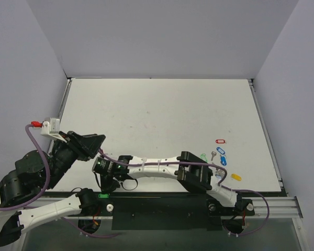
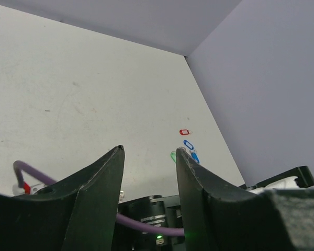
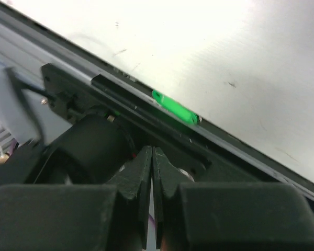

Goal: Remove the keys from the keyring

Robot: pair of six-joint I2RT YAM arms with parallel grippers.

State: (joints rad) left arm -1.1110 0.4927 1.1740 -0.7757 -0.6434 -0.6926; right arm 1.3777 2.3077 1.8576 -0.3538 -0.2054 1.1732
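The keys lie in a loose cluster on the white table (image 1: 162, 110) at the right: a bare silver key (image 1: 213, 155) shows beside a green tag. The green tag (image 2: 173, 155) also peeks past a finger in the left wrist view. The keyring is too thin to make out. My right gripper (image 1: 112, 184) is far from them, at the near edge left of centre, and its fingers (image 3: 152, 149) are shut with nothing between them. My left gripper (image 1: 100, 142) hangs over the left side of the table, open and empty (image 2: 149, 149).
Coloured tags lie around the keys: a red one (image 1: 220, 141), two blue ones (image 1: 221, 151) (image 1: 223, 160) and a yellow one (image 1: 235, 177). A bright green oblong (image 3: 175, 110) sits on the black rail (image 1: 162, 206) along the near edge. Grey walls enclose the table.
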